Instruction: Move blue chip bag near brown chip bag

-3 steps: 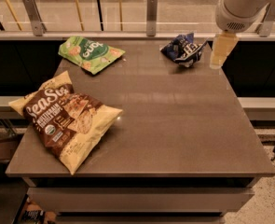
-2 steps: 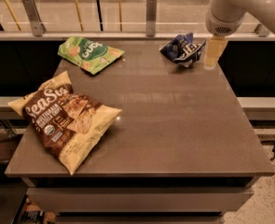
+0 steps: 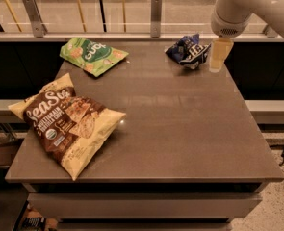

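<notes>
We see a flat brown table (image 3: 180,143) with a rail of posts (image 3: 155,8) behind its far edge. The gripper (image 3: 217,56) hangs low at the far right corner of the table, on the end of a white arm (image 3: 247,4). It is just beside the right side of the blue chip bag (image 3: 187,49), maybe touching it. We cannot tell how far open it is, and we do not see it holding anything.

The blue chip bag sits all crumpled by the far edge, close to the right corner. The green bag (image 3: 93,56) lies near the far left corner. The brown chip bag (image 3: 64,121) lies along the left edge, down toward the near left corner, well apart from the blue one.

We think the job right now is to get hold of the blue bag. It would be best to come down over its puffy middle, not its thin edge, and pinch gently, because the foil looks slippery. Then we would lift it clear of the table and set it beside the brown bag, not on top.

The brown bag says "SeaS" in big cream letters; the small words under it are too tiny to read. The white letters on the blue and green bags we cannot make out.
</notes>
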### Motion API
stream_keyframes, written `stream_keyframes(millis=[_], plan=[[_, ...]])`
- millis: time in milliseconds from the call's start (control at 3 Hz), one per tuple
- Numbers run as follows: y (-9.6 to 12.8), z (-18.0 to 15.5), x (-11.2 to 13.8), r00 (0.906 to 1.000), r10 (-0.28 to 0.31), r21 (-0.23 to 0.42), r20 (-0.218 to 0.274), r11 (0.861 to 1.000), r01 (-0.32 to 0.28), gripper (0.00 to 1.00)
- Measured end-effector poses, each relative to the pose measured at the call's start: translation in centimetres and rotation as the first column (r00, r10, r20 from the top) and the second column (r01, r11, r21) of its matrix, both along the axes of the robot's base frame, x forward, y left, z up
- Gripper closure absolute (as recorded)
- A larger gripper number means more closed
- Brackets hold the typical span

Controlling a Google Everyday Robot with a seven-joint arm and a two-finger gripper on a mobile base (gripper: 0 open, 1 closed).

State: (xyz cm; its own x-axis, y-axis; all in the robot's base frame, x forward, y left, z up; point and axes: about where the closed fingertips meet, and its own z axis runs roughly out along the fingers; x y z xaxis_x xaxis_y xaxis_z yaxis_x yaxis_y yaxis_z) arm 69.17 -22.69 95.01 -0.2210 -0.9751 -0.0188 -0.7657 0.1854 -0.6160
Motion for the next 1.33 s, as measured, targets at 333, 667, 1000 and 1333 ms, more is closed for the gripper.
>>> stream_keyframes(millis=[333, 667, 1000, 1333], plan=[[0.1, -1.5, 2.1, 0.9993, 0.03, 0.045, -0.024, 0.999, -0.028, 0.0], [0.2, -3.0, 4.7, 0.9951, 0.095, 0.123, -0.029, 0.988, -0.091, 0.0], [0.6, -4.1, 6.6, 0.9874, 0.155, 0.176, -0.03, 0.973, -0.147, 0.0], [1.0, -5.1, 7.8, 0.9823, 0.184, 0.199, -0.037, 0.965, -0.173, 0.0]])
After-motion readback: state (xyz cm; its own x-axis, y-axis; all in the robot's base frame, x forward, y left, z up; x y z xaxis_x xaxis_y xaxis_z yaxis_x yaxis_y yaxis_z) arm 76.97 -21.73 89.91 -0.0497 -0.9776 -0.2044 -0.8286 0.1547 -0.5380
